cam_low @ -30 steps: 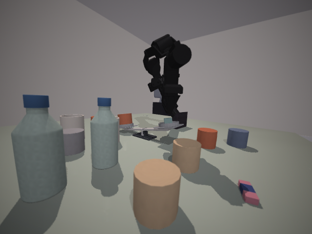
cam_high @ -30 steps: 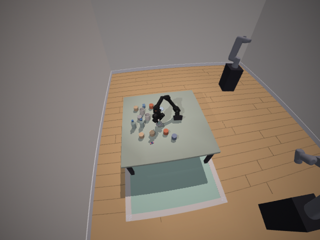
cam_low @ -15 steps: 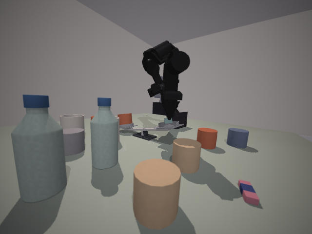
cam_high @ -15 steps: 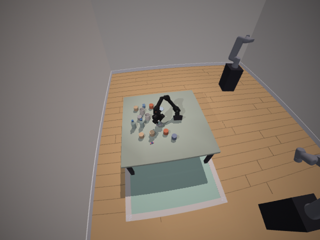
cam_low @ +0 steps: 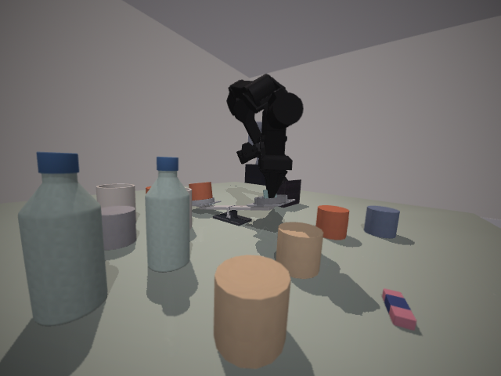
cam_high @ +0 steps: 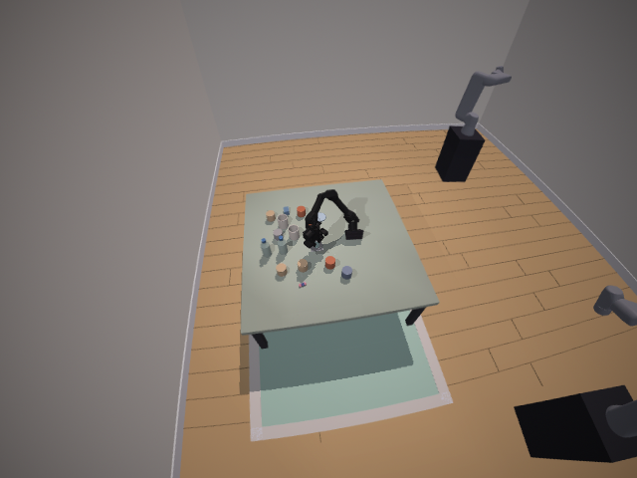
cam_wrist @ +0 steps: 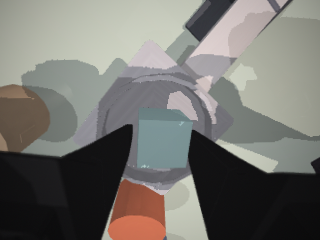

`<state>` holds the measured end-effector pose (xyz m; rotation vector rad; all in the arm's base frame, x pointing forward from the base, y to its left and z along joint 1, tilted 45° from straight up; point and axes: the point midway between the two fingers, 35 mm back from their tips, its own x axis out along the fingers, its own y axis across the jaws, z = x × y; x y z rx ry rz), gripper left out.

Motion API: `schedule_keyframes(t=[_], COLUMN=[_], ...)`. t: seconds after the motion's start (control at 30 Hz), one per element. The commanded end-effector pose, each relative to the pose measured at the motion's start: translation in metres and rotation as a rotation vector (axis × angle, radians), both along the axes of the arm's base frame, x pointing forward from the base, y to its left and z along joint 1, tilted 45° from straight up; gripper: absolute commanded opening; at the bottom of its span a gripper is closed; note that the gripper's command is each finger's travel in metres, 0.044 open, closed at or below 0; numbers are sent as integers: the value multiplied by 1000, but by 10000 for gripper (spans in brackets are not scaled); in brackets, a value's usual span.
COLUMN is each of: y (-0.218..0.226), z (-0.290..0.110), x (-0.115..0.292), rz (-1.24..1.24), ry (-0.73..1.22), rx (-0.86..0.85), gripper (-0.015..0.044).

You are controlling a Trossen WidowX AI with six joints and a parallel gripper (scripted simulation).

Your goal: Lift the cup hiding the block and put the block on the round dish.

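The pale teal block (cam_wrist: 164,145) (cam_low: 265,194) is uncovered in the round grey pan (cam_wrist: 112,102) on the near end of the balance (cam_low: 226,207) (cam_wrist: 245,35). My gripper (cam_wrist: 160,133) (cam_low: 273,197) points down over this pan, with one finger on each side of the block. The right finger is at the block's edge; a narrow gap shows at the left finger, so it is open. An orange-red cup (cam_low: 200,190) stands on the balance's other end. The pale round dish (cam_high: 321,217) is beyond the arm in the top view, with no cup seen above it.
An orange-red cup (cam_high: 329,262) (cam_low: 332,222) (cam_wrist: 137,215) and a blue cylinder (cam_high: 346,272) (cam_low: 381,222) stand near the pan. A tan cup (cam_high: 302,265) (cam_low: 299,251) (cam_wrist: 22,117) is beside them. Two bottles (cam_low: 63,251) (cam_low: 167,226) and several other cylinders stand farther away.
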<state>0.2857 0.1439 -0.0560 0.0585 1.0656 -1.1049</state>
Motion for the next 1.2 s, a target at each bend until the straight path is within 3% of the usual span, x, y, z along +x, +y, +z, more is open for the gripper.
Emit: schedule_keyframes(t=[0.0,0.17,0.3,0.93,1.17], y=[-2,-2,4,63,62], z=[-1,-1,3,65,69], x=[0,0,1,-3,-2], rz=[5,5,5,5,6], ry=[-1,-1,0,1,2], rx=[-4,-4,-4,-2,2], gripper=[135,102,0,0,0])
